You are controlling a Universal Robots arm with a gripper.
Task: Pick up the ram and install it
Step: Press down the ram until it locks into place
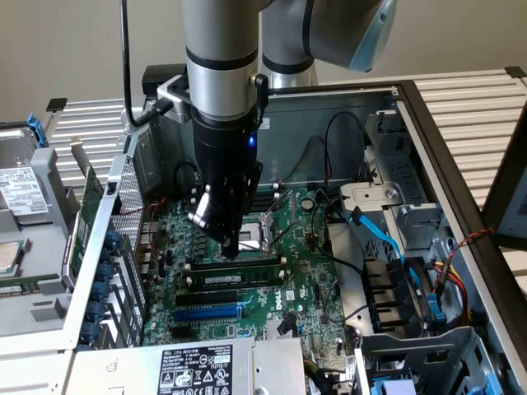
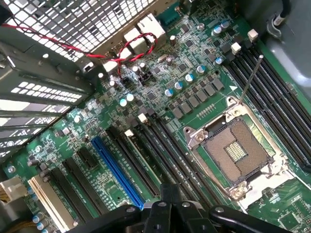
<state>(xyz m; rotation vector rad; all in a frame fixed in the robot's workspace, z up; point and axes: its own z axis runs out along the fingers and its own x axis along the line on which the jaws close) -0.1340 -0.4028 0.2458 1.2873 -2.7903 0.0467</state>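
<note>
Evidently the work is at the seating stage: the black two-fingered gripper stands inside the open grey metal computer case, its fingers pressed together with nothing pinched between them, and its tip points down towards the ram, a long thin green circuit-board stick with black chips. That stick stands on edge in a long black memory slot of the green motherboard, with a small white label on it and an empty slot just beside it on the side towards the empty square metal processor socket. Closed fingers here make sense as a blunt pressing tool rather than a clamp, since a stick already standing in its slot needs a downward push. Whether the tip actually touches the board edge cannot be told.

From the wrist view, the gripper's black knuckles hang over the parallel black slots, with a bright blue expansion slot off to one side and the socket to the other.
</note>
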